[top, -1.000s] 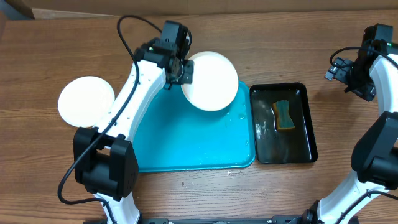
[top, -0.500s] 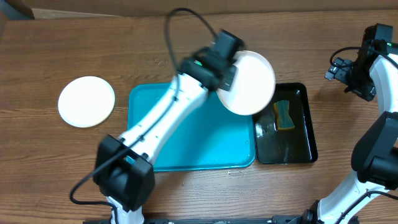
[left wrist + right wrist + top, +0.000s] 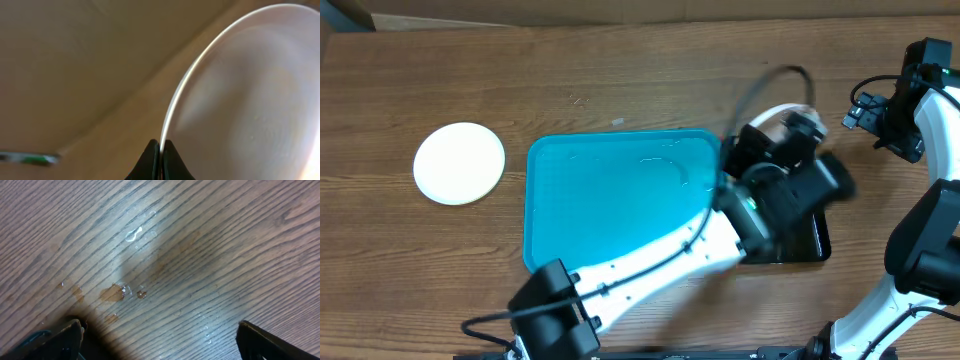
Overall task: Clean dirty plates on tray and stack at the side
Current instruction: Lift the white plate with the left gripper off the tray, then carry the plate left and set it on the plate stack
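Now we hold white plate [image 3: 240, 100] on edge, rim pinched in closed left tool [image 3: 160, 149], over black tray [image 3: 820, 245] beside turquoise tray [image 3: 610, 200], likely for washing there. Far left on table [image 3: 620, 70], second plate [image 3: 459, 163] lies, maybe stack's start. Idle right tool [image 3: 157, 335] gapes wide above wet table.

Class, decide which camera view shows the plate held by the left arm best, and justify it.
The left wrist view: the plate fills much of the frame, its rim pinched in the left tool. Overhead, only a white sliver shows behind the left arm. The right wrist view shows only wet table, no plate.
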You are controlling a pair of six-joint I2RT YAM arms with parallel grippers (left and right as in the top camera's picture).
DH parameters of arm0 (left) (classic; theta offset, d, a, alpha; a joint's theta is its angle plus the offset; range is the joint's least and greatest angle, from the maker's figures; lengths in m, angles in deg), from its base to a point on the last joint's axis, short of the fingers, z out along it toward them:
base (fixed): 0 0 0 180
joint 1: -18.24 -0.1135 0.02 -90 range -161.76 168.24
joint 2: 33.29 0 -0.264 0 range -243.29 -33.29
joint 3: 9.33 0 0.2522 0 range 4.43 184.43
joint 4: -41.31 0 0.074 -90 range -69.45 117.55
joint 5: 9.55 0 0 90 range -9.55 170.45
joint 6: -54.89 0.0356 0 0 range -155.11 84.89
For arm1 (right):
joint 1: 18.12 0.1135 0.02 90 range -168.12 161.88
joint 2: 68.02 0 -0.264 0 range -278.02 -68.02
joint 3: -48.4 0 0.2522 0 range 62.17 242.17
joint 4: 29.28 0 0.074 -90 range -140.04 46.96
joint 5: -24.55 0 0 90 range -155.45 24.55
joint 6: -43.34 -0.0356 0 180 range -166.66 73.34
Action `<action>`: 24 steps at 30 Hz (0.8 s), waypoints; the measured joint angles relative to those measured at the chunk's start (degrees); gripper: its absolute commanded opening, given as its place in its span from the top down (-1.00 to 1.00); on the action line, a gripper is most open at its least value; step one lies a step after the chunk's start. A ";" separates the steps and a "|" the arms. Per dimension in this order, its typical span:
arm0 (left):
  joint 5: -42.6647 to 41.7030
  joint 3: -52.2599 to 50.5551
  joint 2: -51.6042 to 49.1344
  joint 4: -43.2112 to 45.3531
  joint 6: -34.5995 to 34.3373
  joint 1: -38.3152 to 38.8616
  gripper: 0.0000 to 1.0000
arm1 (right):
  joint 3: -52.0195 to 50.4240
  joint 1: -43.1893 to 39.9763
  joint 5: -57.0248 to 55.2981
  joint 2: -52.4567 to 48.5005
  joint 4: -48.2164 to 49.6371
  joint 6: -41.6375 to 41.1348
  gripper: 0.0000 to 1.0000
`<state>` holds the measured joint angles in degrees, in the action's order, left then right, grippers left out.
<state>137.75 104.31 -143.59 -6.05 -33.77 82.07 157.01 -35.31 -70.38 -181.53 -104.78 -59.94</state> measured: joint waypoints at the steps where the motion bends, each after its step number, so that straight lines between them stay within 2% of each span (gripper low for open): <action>1: 2.12 0.00 0.00 1.49 1.62 1.07 0.92 | 0.00 0.00 -0.04 0.00 0.02 -0.02 -1.00; 8: 9.97 0.02 0.00 7.26 11.15 5.44 0.92 | 0.00 0.00 -0.04 0.00 0.00 -0.02 -1.00; 14: 11.56 0.02 0.00 7.65 13.18 5.51 0.92 | 0.00 0.00 0.00 0.00 -0.02 0.00 -1.00; 18: 9.53 0.13 0.00 4.11 10.16 5.22 0.92 | 0.00 0.00 -0.02 0.00 0.00 0.00 -1.00; 21: 2.89 0.17 0.00 -1.90 4.48 3.98 0.92 | 0.00 0.00 0.00 0.00 0.00 -0.02 -1.00; 24: -7.65 0.22 0.00 -6.69 -2.40 0.90 0.91 | 0.00 0.00 0.00 0.00 -0.02 -0.02 -1.00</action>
<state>130.10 104.53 -143.59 -12.74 -36.17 82.97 157.01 -35.31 -70.38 -181.53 -104.80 -59.96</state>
